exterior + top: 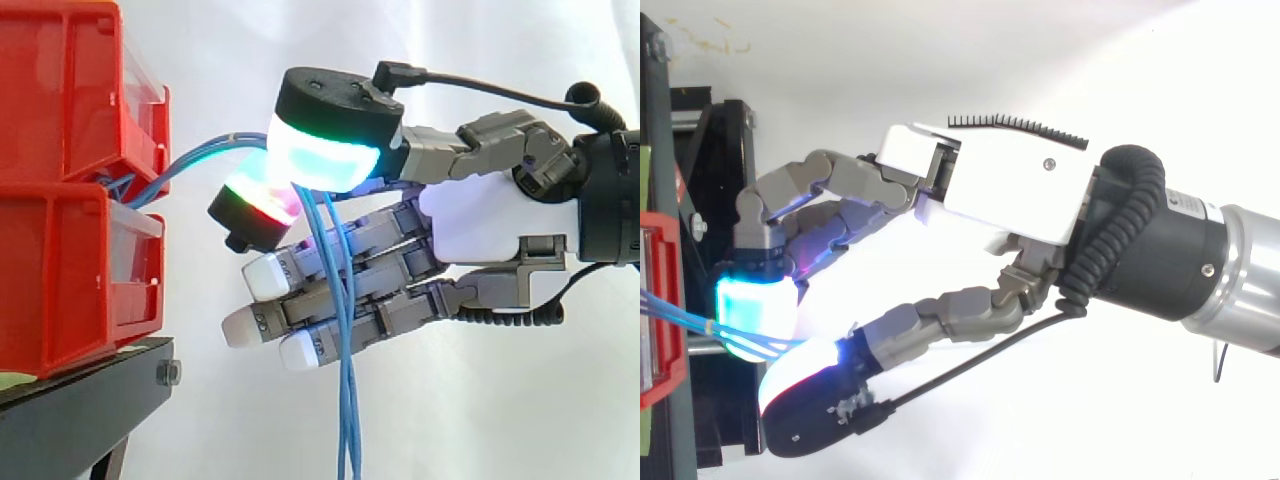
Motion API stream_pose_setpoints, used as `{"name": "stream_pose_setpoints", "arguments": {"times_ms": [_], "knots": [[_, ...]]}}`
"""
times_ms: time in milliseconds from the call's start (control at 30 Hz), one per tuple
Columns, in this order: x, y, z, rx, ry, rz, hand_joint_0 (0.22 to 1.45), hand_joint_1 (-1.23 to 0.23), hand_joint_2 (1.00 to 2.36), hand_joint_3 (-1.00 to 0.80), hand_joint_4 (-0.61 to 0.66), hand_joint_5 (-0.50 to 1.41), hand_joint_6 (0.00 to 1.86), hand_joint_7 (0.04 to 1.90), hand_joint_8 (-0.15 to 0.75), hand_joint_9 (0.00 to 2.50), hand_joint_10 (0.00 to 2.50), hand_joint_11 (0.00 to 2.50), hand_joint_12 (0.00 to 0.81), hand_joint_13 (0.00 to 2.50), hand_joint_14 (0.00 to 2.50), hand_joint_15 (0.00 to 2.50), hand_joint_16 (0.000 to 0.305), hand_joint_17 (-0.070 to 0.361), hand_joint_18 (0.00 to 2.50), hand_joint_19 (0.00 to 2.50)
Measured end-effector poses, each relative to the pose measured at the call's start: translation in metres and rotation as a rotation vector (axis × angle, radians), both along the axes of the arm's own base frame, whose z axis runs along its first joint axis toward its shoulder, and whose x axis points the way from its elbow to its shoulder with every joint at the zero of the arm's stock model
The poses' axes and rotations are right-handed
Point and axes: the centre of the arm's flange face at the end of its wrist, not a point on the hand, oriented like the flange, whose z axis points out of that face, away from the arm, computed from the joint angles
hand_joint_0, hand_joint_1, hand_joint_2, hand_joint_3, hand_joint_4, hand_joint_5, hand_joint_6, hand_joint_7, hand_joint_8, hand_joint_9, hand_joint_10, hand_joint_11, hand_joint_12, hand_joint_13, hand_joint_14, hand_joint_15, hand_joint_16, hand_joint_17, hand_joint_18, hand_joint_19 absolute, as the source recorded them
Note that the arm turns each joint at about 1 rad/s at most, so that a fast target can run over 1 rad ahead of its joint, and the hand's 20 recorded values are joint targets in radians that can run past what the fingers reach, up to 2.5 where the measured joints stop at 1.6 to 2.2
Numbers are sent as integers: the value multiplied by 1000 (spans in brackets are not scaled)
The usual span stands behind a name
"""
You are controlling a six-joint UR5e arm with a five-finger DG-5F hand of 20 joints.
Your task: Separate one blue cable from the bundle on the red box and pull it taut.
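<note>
It is bright in here, the light soft and even. The white curtain (480, 60) is close to washed out, with only faint grey shading low on the left. The hand's (1010, 190) white shell glares seen from above. Its pads (320, 155) glow cyan and red, and the cyan spills onto the blue cables (347, 420) pinched there. The black stand (80, 400) lies in deep shade

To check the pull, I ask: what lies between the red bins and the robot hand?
In the side view, blue cables span that gap, from the red bins to the robot hand, which pinches them.
</note>
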Motion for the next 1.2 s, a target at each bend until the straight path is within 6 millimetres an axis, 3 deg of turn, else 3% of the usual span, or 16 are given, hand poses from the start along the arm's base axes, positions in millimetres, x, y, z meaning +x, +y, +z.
{"name": "stream_pose_setpoints", "arguments": {"times_ms": [200, 433, 533, 767, 833, 1000, 1200], "knots": [[0, 0, 0, 0, 0, 0, 514, -723, 1000, -500, 149, -161, 888, 1067, 363, 885, 13, 552, 406, 614, 8, 212, 49, 110, 671, 270], [0, 0, 0, 0, 0, 0, 547, -651, 1000, -490, 146, -160, 881, 1091, 360, 881, 12, 548, 405, 613, 7, 221, 48, 108, 652, 300], [0, 0, 0, 0, 0, 0, 570, -629, 1007, -400, 137, -159, 878, 1107, 356, 880, 12, 543, 399, 611, 7, 217, 47, 106, 645, 305], [0, 0, 0, 0, 0, 0, 600, -798, 1016, -179, 76, -164, 896, 1103, 353, 867, 13, 558, 406, 623, 7, 216, 48, 107, 662, 285], [0, 0, 0, 0, 0, 1, 665, -914, 1016, -245, 40, -172, 902, 1106, 339, 851, 14, 557, 393, 617, 7, 207, 45, 102, 662, 275], [0, 0, 0, 1, 0, 1, 762, -963, 1000, -500, 74, -170, 891, 1087, 331, 852, 14, 548, 384, 627, 7, 200, 44, 99, 683, 248], [0, 0, 0, 6, 0, 1, 760, -968, 1000, -500, 69, -170, 894, 1075, 330, 860, 14, 555, 382, 640, 7, 202, 43, 97, 705, 255]]}}
